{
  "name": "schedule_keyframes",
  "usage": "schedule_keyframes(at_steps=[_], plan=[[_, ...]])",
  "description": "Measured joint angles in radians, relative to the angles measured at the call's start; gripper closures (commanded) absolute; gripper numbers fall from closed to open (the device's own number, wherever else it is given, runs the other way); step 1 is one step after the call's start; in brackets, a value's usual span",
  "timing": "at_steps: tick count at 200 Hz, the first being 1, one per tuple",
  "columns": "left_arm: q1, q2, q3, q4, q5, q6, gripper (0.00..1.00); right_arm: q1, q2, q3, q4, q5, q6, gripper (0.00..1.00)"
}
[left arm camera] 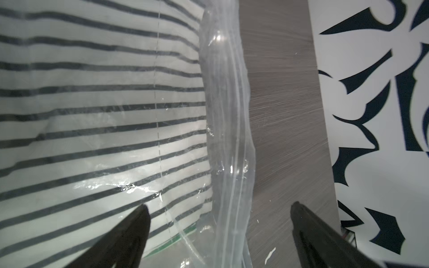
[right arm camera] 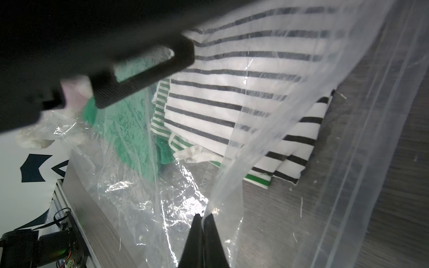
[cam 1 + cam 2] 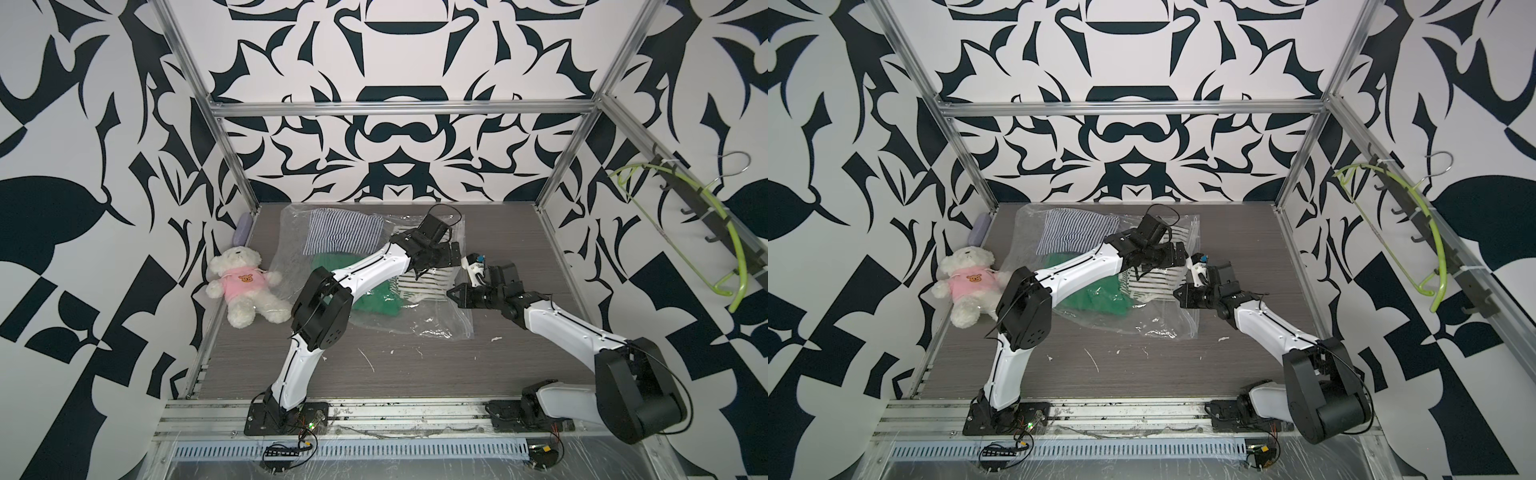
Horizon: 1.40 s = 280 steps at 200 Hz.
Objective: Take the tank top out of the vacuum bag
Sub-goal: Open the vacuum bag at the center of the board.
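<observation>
Pinching vacuum bag (image 2: 234, 176) top film: right gripper (image 2: 204, 215) closed on it, toward table (image 1: 290, 116) right edge. Raise film; left gripper (image 1: 219, 205) open, beside striped garment (image 1: 92, 92), slides under.

Teddy bear (image 3: 243, 286), green hanger (image 3: 741, 253), purple case (image 3: 242, 230)

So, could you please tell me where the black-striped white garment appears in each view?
In a top view: black-striped white garment mid-table.
In a top view: mid-table too.
Left wrist: fills about the left half of it.
Right wrist: middle, partly behind film.
Shared landmark: the clear vacuum bag.
</observation>
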Motion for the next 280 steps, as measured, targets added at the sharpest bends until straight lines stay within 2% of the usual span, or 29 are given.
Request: schedule_keyframes(at_steps=[42,87,111,140,149,161,171,174,189,200,203,227,260,280], plan=[[-0.001,0.086,0.093,-0.110,0.042,-0.007,0.00,0.002,0.015,-0.055,0.069,0.006,0.031,1.00],[0.004,0.159,0.161,-0.153,0.185,-0.042,0.01,0.001,-0.011,-0.124,0.135,0.043,0.077,1.00],[0.008,0.159,0.126,-0.106,0.238,-0.095,0.07,0.003,-0.035,-0.160,0.172,0.049,0.096,1.00],[0.022,0.145,0.026,-0.036,0.232,-0.136,0.16,0.034,-0.058,-0.190,0.280,0.022,0.102,1.00],[0.027,0.144,0.017,-0.033,0.236,-0.140,0.19,0.037,-0.058,-0.198,0.298,0.022,0.108,0.89],[0.034,0.135,0.005,-0.019,0.233,-0.150,0.19,0.037,-0.057,-0.209,0.314,0.025,0.128,0.67],[0.040,0.124,-0.010,-0.008,0.230,-0.152,0.19,0.038,-0.057,-0.215,0.330,0.031,0.137,0.63],[0.042,0.121,-0.014,-0.006,0.229,-0.153,0.19,0.038,-0.057,-0.217,0.336,0.035,0.147,0.64],[0.048,0.111,-0.022,-0.001,0.227,-0.154,0.16,0.040,-0.057,-0.220,0.352,0.042,0.161,1.00],[0.050,0.110,-0.021,0.006,0.230,-0.154,0.16,0.041,-0.057,-0.220,0.359,0.040,0.163,1.00],[0.050,0.110,-0.021,0.007,0.231,-0.155,0.12,0.041,-0.057,-0.220,0.359,0.039,0.165,1.00],[0.048,0.110,-0.008,0.005,0.243,-0.151,0.00,0.041,-0.053,-0.220,0.364,0.022,0.159,1.00],[0.035,0.109,0.006,0.029,0.244,-0.157,0.00,0.041,-0.048,-0.220,0.372,0.004,0.155,1.00],[0.021,0.109,0.016,0.017,0.231,-0.153,0.06,0.041,-0.048,-0.220,0.378,-0.002,0.155,1.00]])
